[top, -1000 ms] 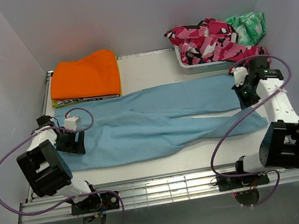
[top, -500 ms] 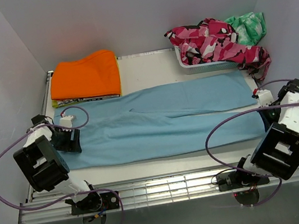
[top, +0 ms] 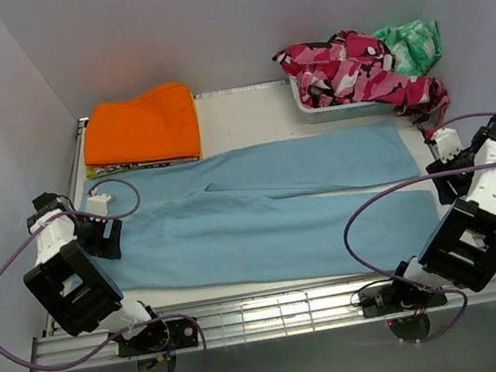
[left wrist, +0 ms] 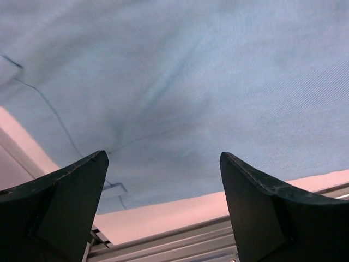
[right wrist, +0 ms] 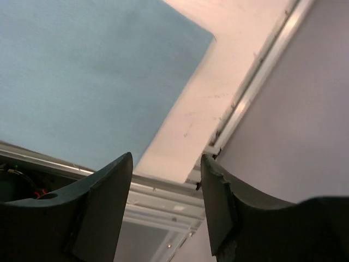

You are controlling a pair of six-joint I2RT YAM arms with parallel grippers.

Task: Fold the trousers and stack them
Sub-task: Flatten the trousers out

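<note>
Left fingers (left wrist: pixel 60 207) spread wide, empty, over soft blue trousers (top: pixel 272 215). Right fingers (right wrist: pixel 98 213) parted, empty, above their square corner and desk (right wrist: pixel 191 125).

Your top view looks down from behind; 2 close wrist views share the trousers (left wrist: pixel 191 82) beyond the left pincer (left wrist: pixel 163 158) and right pincer (right wrist: pixel 166 157).

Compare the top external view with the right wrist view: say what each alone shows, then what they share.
Top external only: the trousers at full length, spread flat; the orange folded garment; the pink camouflage garment spilling from the basket; the left gripper at the trousers' left end. Right wrist only: a close look at the right gripper, jaws apart with nothing between them. Both: blue trouser cloth and bare table.
</note>
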